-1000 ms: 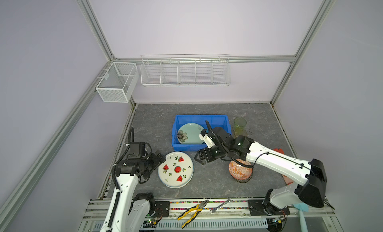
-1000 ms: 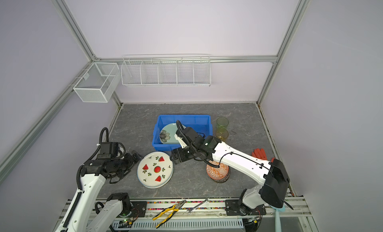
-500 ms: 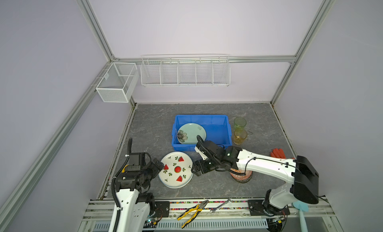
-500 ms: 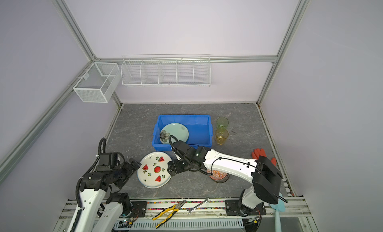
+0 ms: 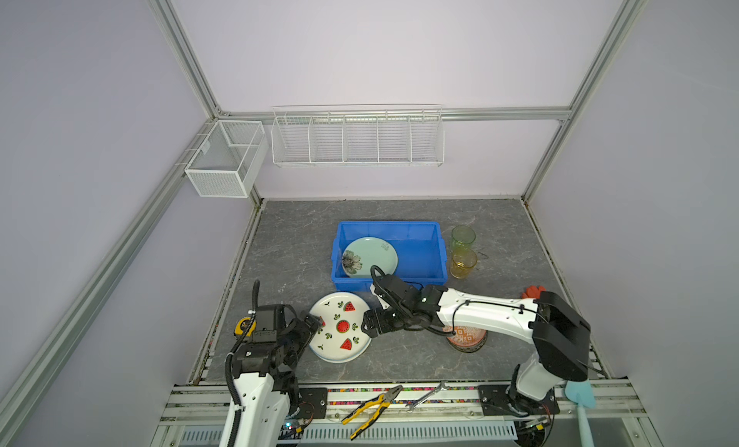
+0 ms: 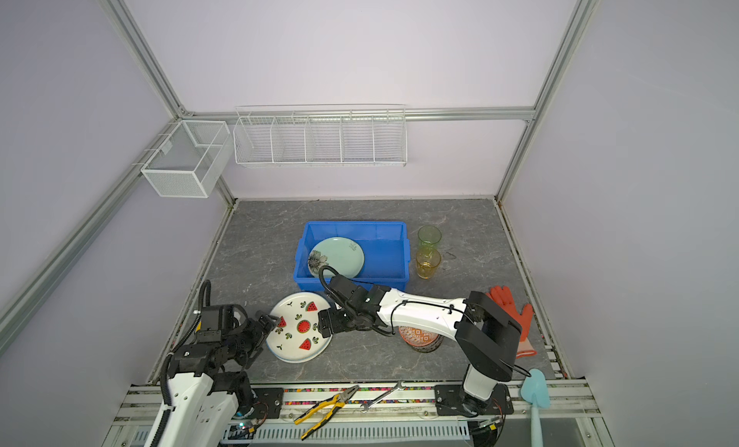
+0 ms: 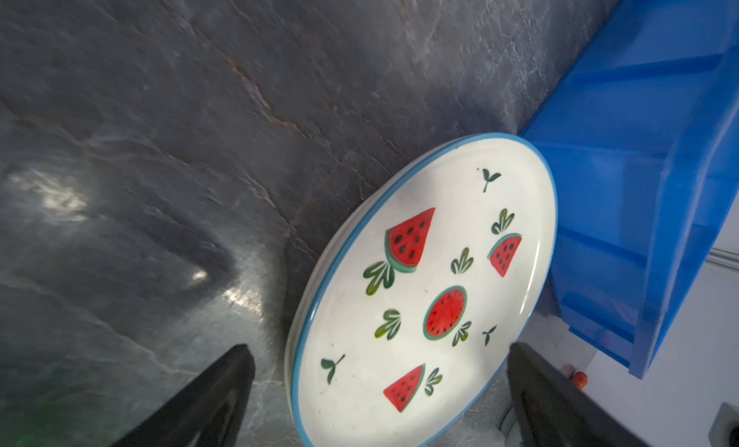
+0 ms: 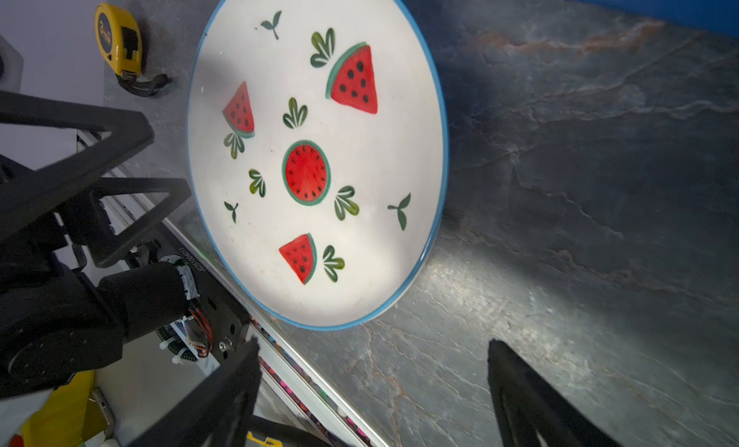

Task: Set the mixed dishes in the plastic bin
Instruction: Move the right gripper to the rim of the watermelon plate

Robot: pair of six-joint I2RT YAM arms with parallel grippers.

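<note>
Watermelon plate lay flat on bench just beside blue bin, left jaws and right jaws wide open, empty, flanking its opposite rims; pickup step, next probably needed rim pinch and lift into bin.

Both top views are evenly bright and sharp. Wrist views are dimmer, with glare patches on the table, perhaps slightly motion-blurred.
</note>
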